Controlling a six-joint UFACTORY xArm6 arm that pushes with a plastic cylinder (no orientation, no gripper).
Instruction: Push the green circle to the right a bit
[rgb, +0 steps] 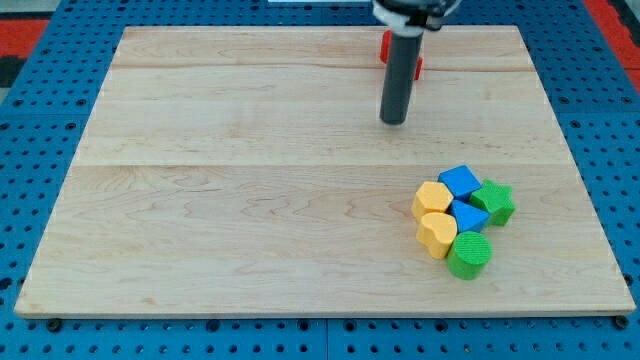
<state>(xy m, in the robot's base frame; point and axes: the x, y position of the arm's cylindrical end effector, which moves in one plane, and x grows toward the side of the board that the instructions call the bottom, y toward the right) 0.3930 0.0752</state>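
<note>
Distance separates my tip from the green circle: the tip rests on bare wood near the middle of the table's top edge, while the circle sits well apart from it, down toward the bottom-right corner. There are no fingers to open or close here, only a straight dark rod, and it touches no block. The green circle is the lowest piece of a tight cluster. Just above it to the left is a yellow heart-like block, with a yellow hexagon above that. A blue block lies in the middle of the cluster, a blue cube at its top, and a green star on its right side. A red block shows partly behind the rod near the top edge. The wooden tabletop lies on a blue pegboard
</note>
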